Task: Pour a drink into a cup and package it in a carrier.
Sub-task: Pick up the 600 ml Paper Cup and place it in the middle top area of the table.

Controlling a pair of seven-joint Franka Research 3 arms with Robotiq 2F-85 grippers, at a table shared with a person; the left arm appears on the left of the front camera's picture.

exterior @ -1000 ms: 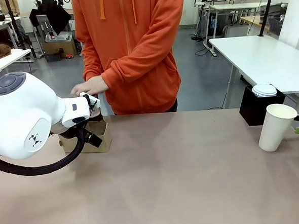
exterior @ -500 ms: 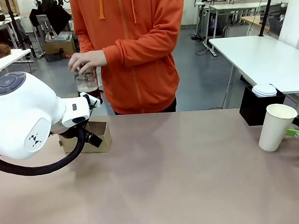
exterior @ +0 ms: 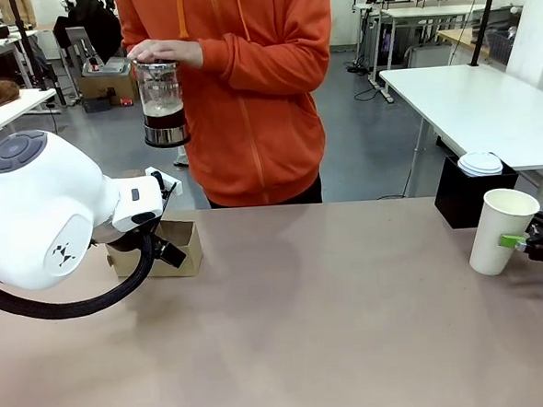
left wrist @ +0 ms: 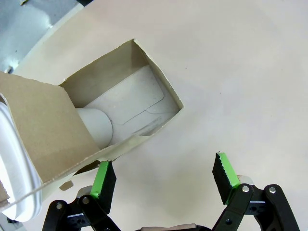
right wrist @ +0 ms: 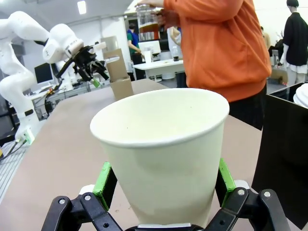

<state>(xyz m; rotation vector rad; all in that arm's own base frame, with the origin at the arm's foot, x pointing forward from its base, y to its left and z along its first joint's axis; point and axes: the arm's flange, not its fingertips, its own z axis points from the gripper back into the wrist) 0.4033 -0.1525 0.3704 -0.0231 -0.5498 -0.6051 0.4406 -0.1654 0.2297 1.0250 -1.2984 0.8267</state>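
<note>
Right now my right claw (right wrist: 166,185) is spread wide at the bottom of its own view, with the cup (right wrist: 161,149) standing between its green pads (right wrist: 107,179). The pads sit just beside the walls and don't dent them. The cup is plain matt white paper, tapered, with a rolled rim, open-topped and upright on the smooth tan table (exterior: 333,310) at the right edge of the front view. My left claw (left wrist: 165,185) is wide open too and grips nothing, low over the table beside the carrier (left wrist: 43,130), a brown cardboard box with creased flaps at the left of the front view. At the upper left of the front view a person's hand (exterior: 165,51) caps a clear glass jug (exterior: 162,104), with the dark drink (exterior: 165,129) low inside it
</note>
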